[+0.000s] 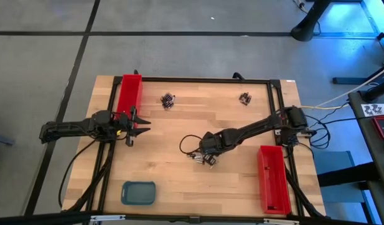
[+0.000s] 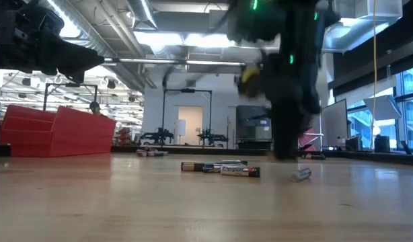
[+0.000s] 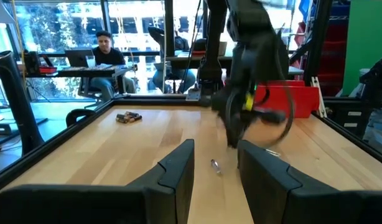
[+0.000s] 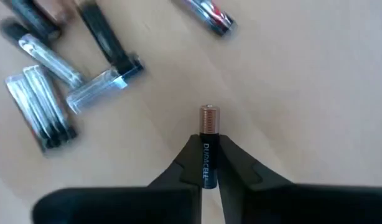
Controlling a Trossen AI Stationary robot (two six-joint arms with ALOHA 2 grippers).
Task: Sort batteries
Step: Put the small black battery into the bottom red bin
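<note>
My right gripper (image 4: 209, 163) pinches one copper-tipped battery (image 4: 208, 138), long axis running straight out between fingertips; battery pile (image 4: 54, 93) lies just beside. Left gripper (image 1: 139, 125) waits well apart, half spread.

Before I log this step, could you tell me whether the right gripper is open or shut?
Shut: in the right wrist view the right gripper pinches a Duracell battery between its fingers, its copper end sticking out.

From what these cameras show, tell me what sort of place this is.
Probably a robotics lab or workshop: exposed ceiling ducts, a person at a desk with a laptop, and a framed wooden table with robot arms.
</note>
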